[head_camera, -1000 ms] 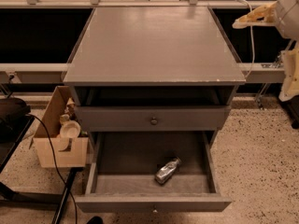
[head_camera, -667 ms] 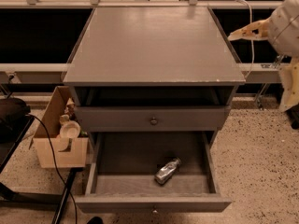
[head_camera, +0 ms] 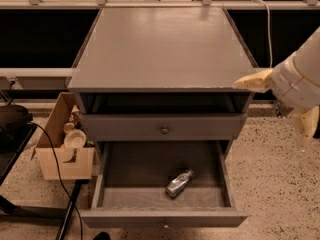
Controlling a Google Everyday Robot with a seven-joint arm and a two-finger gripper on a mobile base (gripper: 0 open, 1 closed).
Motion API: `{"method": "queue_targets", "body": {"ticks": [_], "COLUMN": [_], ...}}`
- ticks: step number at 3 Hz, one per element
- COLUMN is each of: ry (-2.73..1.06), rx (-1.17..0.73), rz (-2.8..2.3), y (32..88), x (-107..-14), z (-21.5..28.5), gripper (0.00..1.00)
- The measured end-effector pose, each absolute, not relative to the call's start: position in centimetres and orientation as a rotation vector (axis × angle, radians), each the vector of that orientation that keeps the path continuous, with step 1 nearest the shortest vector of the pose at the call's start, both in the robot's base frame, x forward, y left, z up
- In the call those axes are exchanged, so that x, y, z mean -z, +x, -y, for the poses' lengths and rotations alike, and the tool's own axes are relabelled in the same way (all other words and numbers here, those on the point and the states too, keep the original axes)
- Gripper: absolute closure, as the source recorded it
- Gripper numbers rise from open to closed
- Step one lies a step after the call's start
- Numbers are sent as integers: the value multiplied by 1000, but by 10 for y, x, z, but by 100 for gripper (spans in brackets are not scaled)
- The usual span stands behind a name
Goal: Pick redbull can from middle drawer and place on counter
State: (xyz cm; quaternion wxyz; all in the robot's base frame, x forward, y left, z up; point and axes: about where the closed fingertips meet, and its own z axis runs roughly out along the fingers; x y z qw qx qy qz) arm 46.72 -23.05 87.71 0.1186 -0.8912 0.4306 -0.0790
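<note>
The redbull can [head_camera: 179, 183] is seen lying on its side in the pulled-out middle drawer [head_camera: 162, 217], right of centre. The gripper [head_camera: 272, 110] is held at the near right corner of the counter [head_camera: 160, 49] (fingers spread wide apart).

Closed upper drawer front [head_camera: 125, 126] carries a small round metal knob [head_camera: 164, 129]. An open cardboard box [head_camera: 62, 161] stands just left of the cabinet and holds a pale round cup [head_camera: 75, 138]. A black cable [head_camera: 54, 165] runs across the box front. A white cable [head_camera: 270, 29] hangs at rear right. The floor [head_camera: 280, 194] is speckled. The gripper [head_camera: 272, 111] is at the right edge, fingers spread.
</note>
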Motion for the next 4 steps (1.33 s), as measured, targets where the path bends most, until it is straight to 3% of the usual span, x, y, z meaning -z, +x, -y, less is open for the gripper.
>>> {"method": "queue_targets", "body": {"ticks": [1,4], "ry": [-2657,-2691], "rx": [184,171], "rz": [-1177,-1086], "y": [469,462], "x": [-824,-778], "z": [231,220], "gripper": [0,0]}}
